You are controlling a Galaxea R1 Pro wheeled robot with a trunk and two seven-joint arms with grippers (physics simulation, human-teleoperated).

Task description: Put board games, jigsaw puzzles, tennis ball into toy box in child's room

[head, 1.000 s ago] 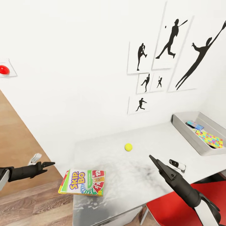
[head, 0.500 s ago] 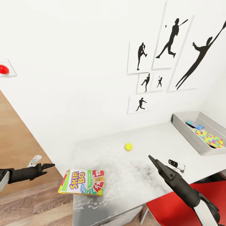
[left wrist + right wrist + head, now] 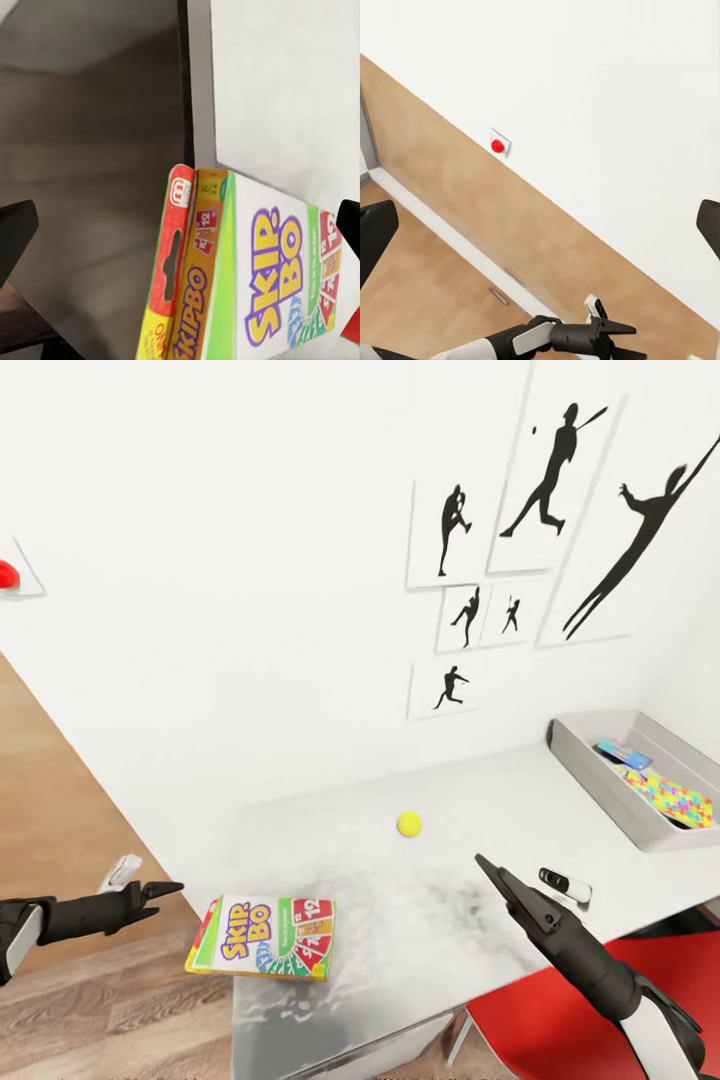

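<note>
Pale grey table top (image 3: 480, 800) fills the head view, and at its near left corner sits the white, green and red board game box (image 3: 263, 939) lettered SKIP-BO, poking out past the table edge. Small yellow-green tennis ball (image 3: 409, 823) rests mid-table, well apart from it. Far right, the shallow grey toy box (image 3: 590, 772) holds a multicoloured jigsaw puzzle slab (image 3: 678, 801) and a blue box (image 3: 623, 754). A small black-and-white object (image 3: 565, 885) lies near the right gripper (image 3: 482, 862), whose tips are spread wide above the table. The left gripper (image 3: 165, 886) hovers off the table's left side, beside the game box; tips are spread wide. Black baseball silhouettes (image 3: 560, 470) hang on the white wall, and a red chair seat (image 3: 540, 1030) shows below.

Left wrist view: SKIP-BO (image 3: 247, 277) reads big in purple and yellow, stacked on a red-and-yellow box (image 3: 166, 270), between fingers spread wide.

Right wrist view: fingers spread wide; red wall button (image 3: 497, 145), with the left gripper (image 3: 626, 341) below.
</note>
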